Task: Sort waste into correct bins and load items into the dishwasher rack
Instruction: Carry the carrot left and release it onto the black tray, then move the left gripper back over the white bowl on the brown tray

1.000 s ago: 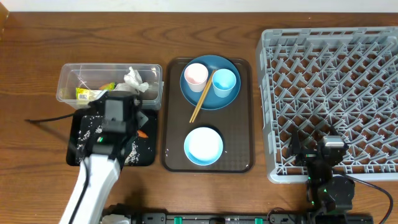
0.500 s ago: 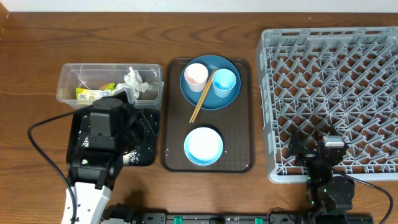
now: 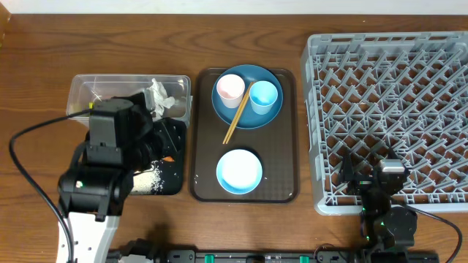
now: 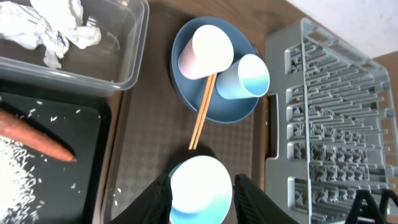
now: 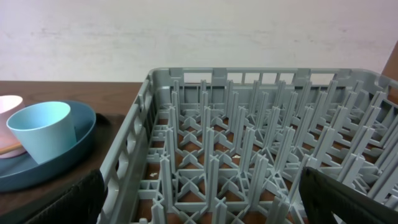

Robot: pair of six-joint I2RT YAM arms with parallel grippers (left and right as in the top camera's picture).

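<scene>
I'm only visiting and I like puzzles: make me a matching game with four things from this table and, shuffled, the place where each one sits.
Things:
1. tissue
2. carrot
3. pink cup
4. bowl

Places:
A. on the blue plate
B. in the clear container
C. on the black tray
D. straight on the brown tray, off the plate

Pairs: 1-B, 2-C, 3-A, 4-D
</scene>
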